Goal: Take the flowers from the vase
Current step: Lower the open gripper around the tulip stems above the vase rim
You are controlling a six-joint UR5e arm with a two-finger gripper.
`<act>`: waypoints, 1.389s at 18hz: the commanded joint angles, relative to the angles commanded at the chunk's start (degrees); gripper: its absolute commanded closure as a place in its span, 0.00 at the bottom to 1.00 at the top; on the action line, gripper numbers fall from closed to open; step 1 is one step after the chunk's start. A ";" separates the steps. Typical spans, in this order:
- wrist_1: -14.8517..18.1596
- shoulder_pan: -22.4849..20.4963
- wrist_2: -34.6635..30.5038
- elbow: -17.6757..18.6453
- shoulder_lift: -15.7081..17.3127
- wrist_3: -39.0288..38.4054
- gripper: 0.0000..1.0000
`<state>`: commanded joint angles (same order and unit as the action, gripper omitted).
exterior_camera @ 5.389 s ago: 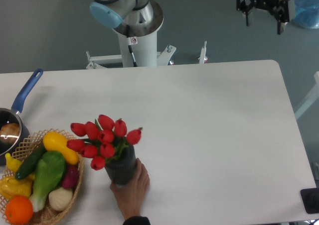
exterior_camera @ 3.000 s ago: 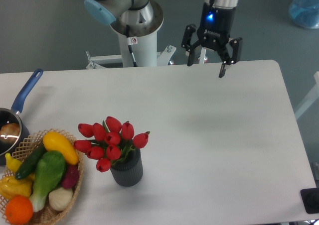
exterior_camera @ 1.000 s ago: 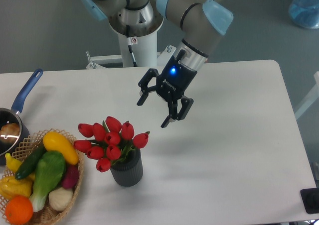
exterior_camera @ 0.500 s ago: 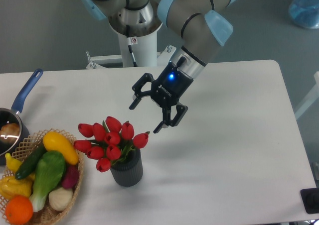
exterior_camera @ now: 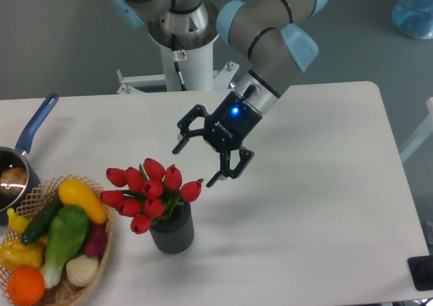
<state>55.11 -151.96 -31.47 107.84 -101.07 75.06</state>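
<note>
camera view: end effector (exterior_camera: pixel 194 164) spread wide above the flowers (exterior_camera: pixel 150 193); light, floppy, best pinched at stems near vase (exterior_camera: pixel 172 230) mouth.

A white table (exterior_camera: pixel 304 184) with rounded corners fills the lower part of the view, and its top is smooth and plain. Standing on it toward the front left is the vase (exterior_camera: pixel 172 229), a short dark grey ribbed cylinder, upright, with a soft shadow trailing off to its right. Just left of it, near but not touching, sits a wicker basket (exterior_camera: pixel 67 289) at the front left corner, running off the bottom edge. Behind the basket, at the far left edge, rests a pan (exterior_camera: pixel 12 177), cut off by the frame, its blue handle (exterior_camera: pixel 37 123) angling up and away across the tabletop. At the front right corner a small dark object (exterior_camera: pixel 422 272) shows, partly cut off.
</note>
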 joint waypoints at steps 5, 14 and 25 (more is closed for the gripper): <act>-0.09 0.00 0.09 -0.62 -0.53 -0.17 0.00; -0.88 0.00 2.28 -1.32 -1.93 0.00 0.00; -1.58 0.44 3.08 -0.88 -2.72 -0.18 0.00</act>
<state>53.53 -151.53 -28.39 106.96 -103.80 74.88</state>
